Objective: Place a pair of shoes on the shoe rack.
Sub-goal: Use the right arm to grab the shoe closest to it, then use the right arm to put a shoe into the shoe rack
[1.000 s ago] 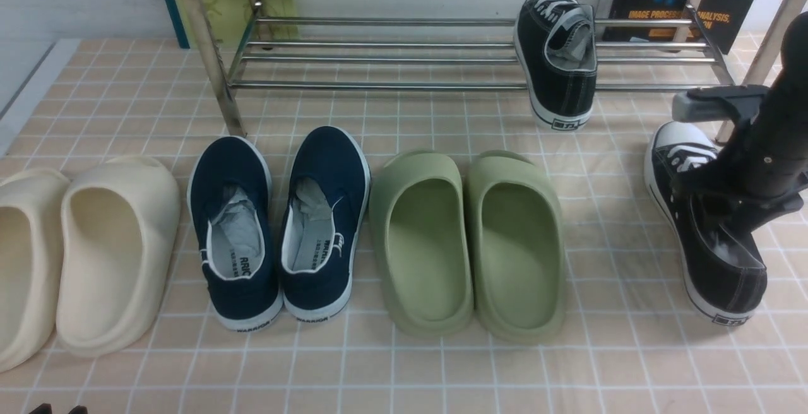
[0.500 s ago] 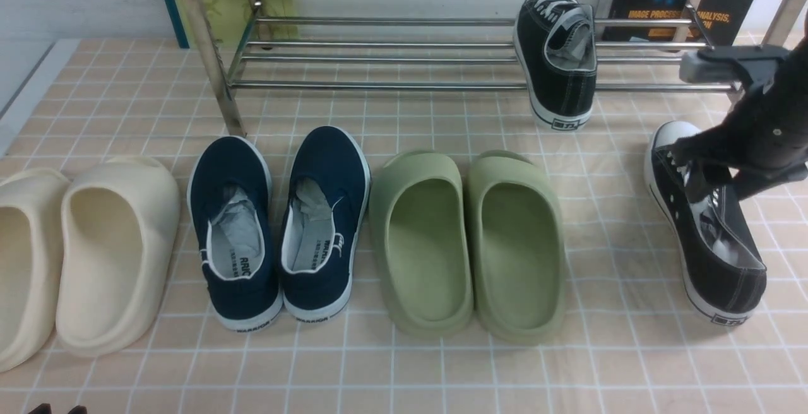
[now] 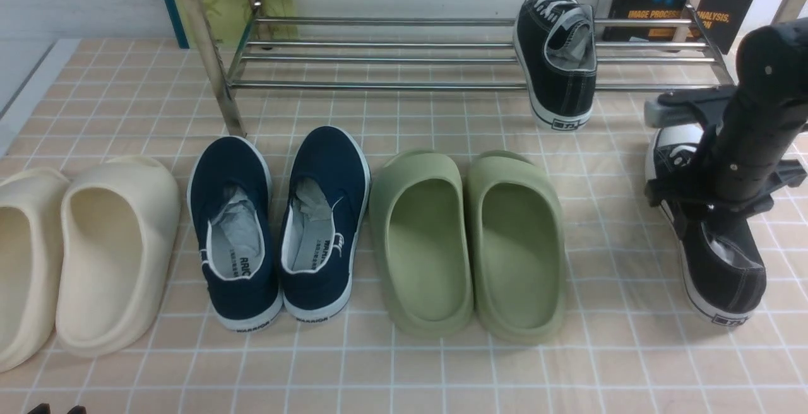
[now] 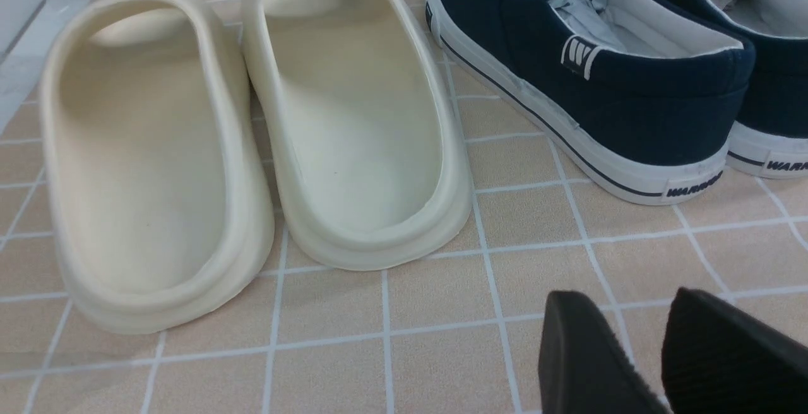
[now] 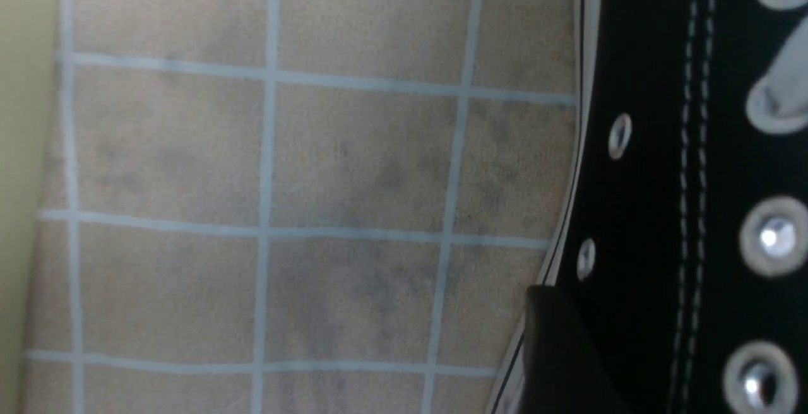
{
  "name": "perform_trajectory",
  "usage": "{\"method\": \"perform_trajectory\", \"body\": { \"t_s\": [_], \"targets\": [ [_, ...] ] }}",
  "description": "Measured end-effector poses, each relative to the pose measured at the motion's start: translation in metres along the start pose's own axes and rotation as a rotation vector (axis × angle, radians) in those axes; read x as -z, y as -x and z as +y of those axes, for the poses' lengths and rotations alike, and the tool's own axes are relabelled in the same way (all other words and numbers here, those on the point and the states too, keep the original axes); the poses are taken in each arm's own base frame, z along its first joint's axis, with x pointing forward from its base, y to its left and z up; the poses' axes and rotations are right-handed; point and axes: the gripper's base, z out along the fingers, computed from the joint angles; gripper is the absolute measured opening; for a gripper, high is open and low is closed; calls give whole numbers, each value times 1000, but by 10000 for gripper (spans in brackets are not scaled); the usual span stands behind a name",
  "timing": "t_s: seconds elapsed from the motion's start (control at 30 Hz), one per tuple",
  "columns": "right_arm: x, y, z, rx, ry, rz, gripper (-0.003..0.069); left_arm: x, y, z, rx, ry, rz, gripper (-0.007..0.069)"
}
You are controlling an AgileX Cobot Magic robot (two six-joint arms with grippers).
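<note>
Right pincer sat over the floor sneaker at its laces, one finger outside the side wall, probably for a balanced lift. Couldn't tell whether it had gripped. Mate was ahead-left, heel overhanging the rack.

The shoe rack is polished chrome tube, mirror-bright. The black sneakers are matt woven canvas with white stitching, shiny metal eyelets and smooth white rubber edging. The navy slip-ons are matt cloth too, stuffed with crumpled paper. The cream slippers and green slippers look like foam, smooth and dull. The checked covering underneath is faintly grainy, creased cloth.
</note>
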Motion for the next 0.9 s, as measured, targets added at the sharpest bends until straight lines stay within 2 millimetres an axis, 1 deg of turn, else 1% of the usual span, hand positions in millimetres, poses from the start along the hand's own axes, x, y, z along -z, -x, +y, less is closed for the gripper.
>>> {"method": "perform_trajectory", "body": {
  "t_s": [0.13,0.17,0.2,0.23,0.27,0.3,0.33,0.37,0.43,0.47,0.5,0.53,0.6,0.67,0.77,0.9],
  "targets": [
    [-1,0,0,43,-2,4,156,0,0,0,-1,0,0,238],
    [2,0,0,45,0,0,99,0,0,0,-1,0,0,238],
    [2,0,0,46,0,0,99,0,0,0,-1,0,0,238],
    [4,-1,0,47,0,-1,66,0,0,0,-1,0,0,238],
    [12,-3,-1,52,-4,-2,50,0,0,0,-1,0,0,238],
    [20,-4,-1,56,-2,-9,51,0,0,0,-1,0,0,238],
    [22,-3,-1,56,-2,-14,52,0,0,0,-1,0,0,238],
    [36,-3,-1,48,14,-34,51,0,0,0,-1,0,0,238],
    [56,0,1,41,37,-74,51,0,0,0,-1,0,0,238],
    [66,2,2,38,47,-99,51,0,0,0,-1,0,0,238],
    [72,3,2,38,48,-116,51,0,0,0,-1,0,0,238],
    [83,7,2,37,51,-154,51,0,0,0,-1,0,0,238],
    [92,13,2,36,55,-197,51,0,0,0,-1,0,0,238],
    [97,23,3,37,54,-260,51,0,0,0,-1,0,0,238],
    [97,37,5,30,65,-327,51,0,0,0,-1,0,0,238],
    [87,64,7,-6,73,-394,51,0,0,0,-1,0,0,239]
  ]
}}
